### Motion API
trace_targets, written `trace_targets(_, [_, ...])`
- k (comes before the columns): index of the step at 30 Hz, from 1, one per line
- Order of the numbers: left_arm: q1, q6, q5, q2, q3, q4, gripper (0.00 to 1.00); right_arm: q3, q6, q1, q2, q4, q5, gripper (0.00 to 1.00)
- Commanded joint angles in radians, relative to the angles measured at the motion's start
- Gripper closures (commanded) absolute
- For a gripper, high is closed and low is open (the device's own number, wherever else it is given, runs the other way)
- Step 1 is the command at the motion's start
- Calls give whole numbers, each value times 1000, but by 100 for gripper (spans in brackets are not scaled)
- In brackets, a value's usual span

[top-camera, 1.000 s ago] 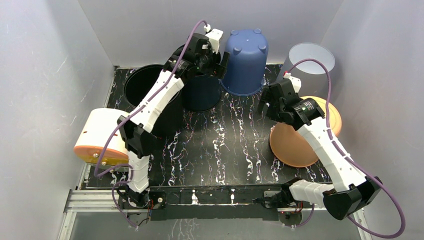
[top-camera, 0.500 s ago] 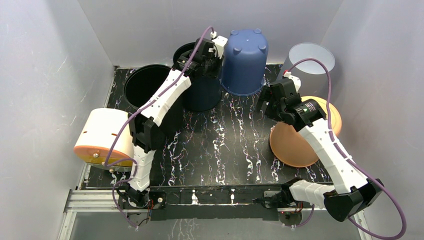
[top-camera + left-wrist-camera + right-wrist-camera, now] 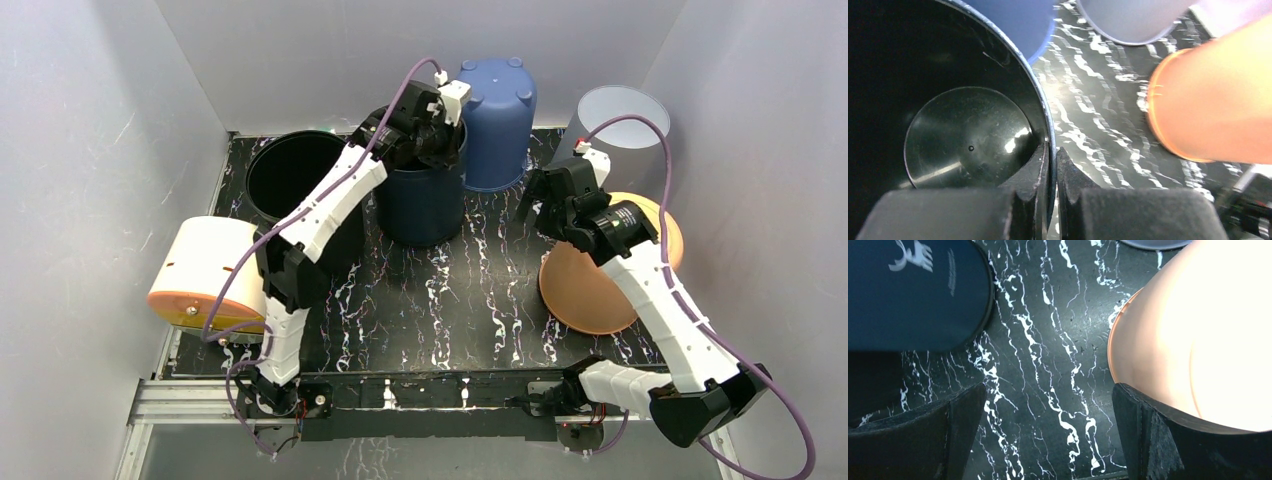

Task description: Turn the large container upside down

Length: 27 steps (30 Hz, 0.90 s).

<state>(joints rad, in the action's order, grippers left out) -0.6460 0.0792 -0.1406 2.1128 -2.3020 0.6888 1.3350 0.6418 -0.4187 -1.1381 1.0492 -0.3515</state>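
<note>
The large container point(image 3: 425, 208) is a dark blue tub standing upright with its mouth up, at the back middle of the black marbled table. My left gripper point(image 3: 446, 124) is shut on its right rim. In the left wrist view one finger is inside the wall and one outside, pinching the thin rim at the left gripper point(image 3: 1052, 148), with the tub's shiny inner bottom point(image 3: 968, 137) below. My right gripper point(image 3: 534, 200) hovers open to the tub's right. The right wrist view shows bare table between the right gripper's point(image 3: 1048, 388) fingers and the tub's side point(image 3: 913, 290) with a white logo at upper left.
A larger black bucket point(image 3: 290, 175) stands left of the tub. A blue bucket point(image 3: 497, 115) sits upside down behind it. A translucent cup point(image 3: 620, 125) is back right. An orange bucket stands upside down under the right arm. A white and orange container point(image 3: 200, 275) lies at the left edge.
My left gripper went from open above the tub to shut on its rim, and the tub has shifted right and toward the front. The right arm has barely moved.
</note>
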Motion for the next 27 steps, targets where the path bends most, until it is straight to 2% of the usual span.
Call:
trace_targets(1, [-72, 234, -241, -234, 76, -160, 100, 61, 30, 1, 49, -42, -132, 2])
trace_targets(4, [-130, 326, -253, -311, 155, -245, 100, 62, 45, 2, 94, -61, -200, 2])
trace_targets(7, [-194, 340, -191, -362, 193, -250, 100, 47, 63, 2, 163, -84, -243, 2])
trace_targets(12, [-197, 444, -194, -489, 360, -348, 100, -6, 59, 2, 271, -109, -271, 2])
trace_targets(19, [-40, 663, -392, -630, 677, -528, 100, 2, 31, 1, 259, -103, -214, 2])
trace_targets(22, [0, 687, -402, -686, 771, -547, 100, -3, 3, 2, 238, -136, -131, 2])
trace_targets(27, [67, 671, -372, -733, 842, -502, 100, -36, -9, 1, 213, -180, -20, 2])
